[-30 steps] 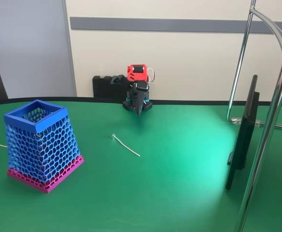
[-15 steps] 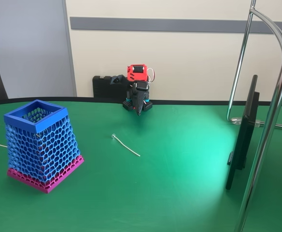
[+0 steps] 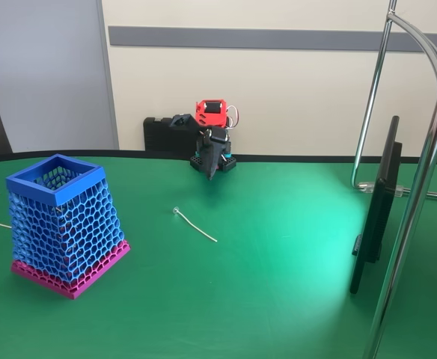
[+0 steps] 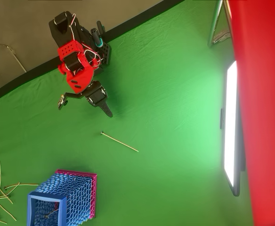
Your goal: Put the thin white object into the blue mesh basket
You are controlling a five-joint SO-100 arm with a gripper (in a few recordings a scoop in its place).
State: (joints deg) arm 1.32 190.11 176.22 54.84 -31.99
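No text, label, brand, number or sign could be read anywhere in the fixed view or the overhead view.

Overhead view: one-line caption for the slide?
Red arm's gripper away from the thin white object on green table, blue mesh basket nearby.
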